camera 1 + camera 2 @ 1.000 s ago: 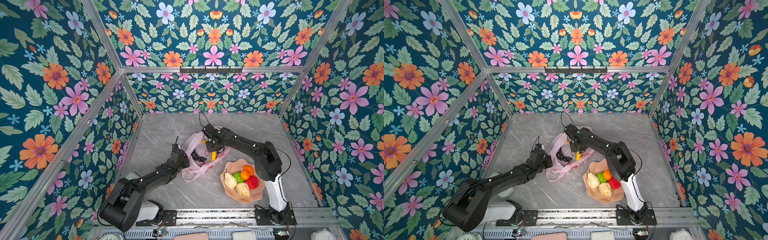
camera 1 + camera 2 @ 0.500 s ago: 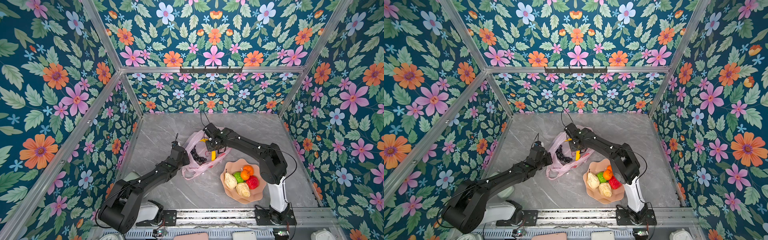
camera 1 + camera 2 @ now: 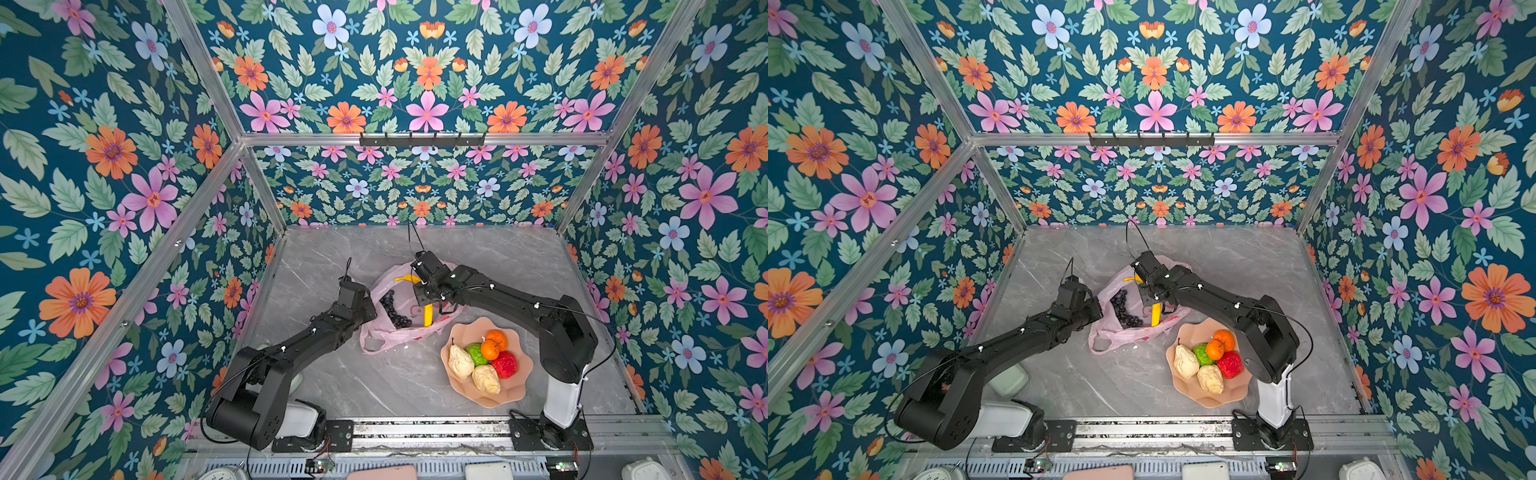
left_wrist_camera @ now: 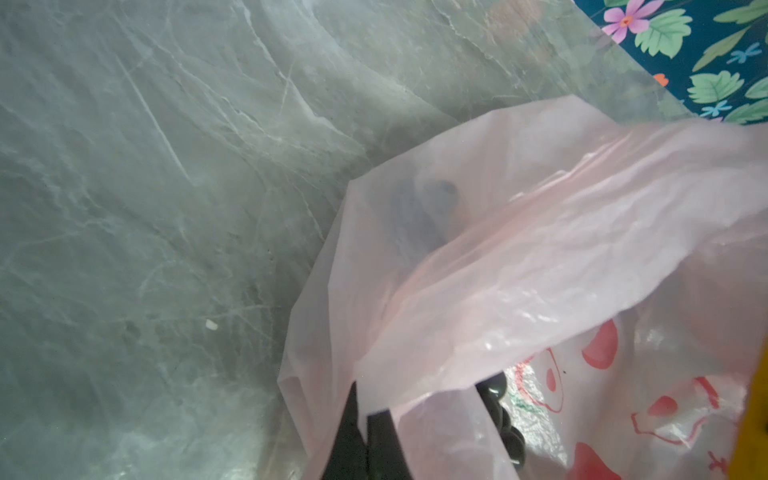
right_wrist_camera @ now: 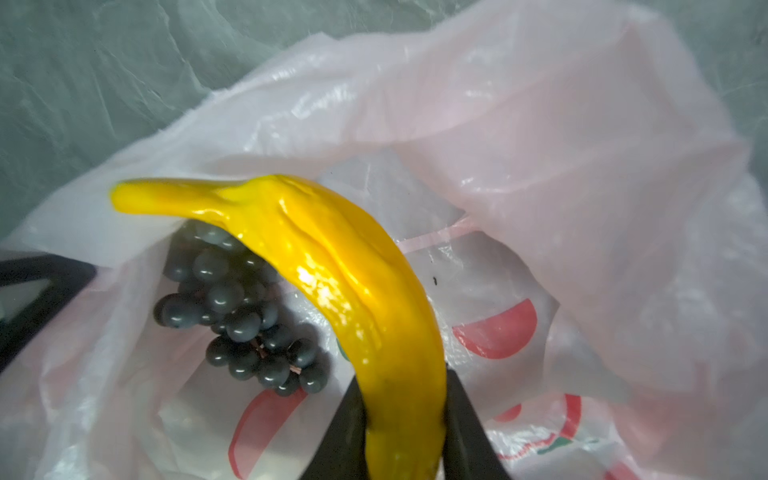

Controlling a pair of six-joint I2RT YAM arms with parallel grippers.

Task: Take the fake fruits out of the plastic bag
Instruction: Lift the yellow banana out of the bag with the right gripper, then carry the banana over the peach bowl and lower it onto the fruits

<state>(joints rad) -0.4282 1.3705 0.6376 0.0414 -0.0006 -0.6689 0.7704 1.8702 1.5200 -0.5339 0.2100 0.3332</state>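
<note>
Pinched in right gripper [image 5: 403,395]: banana [image 5: 332,270], over grape bunch [image 5: 245,316]; pressed together on plastic bag [image 4: 519,257] rim: left gripper [image 4: 365,415]

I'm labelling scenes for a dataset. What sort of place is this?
Probably a robot test booth rather than a home: two black arms bolted to a metal rail, and an aluminium frame holding flower-print walls round a marble-look tabletop.

No word, brand, number or sign can be read in any view; the thin translucent pink plastic bag [image 5: 540,124] bears only printed red-orange fruit drawings with green touches, too blurred to show any lettering.
</note>
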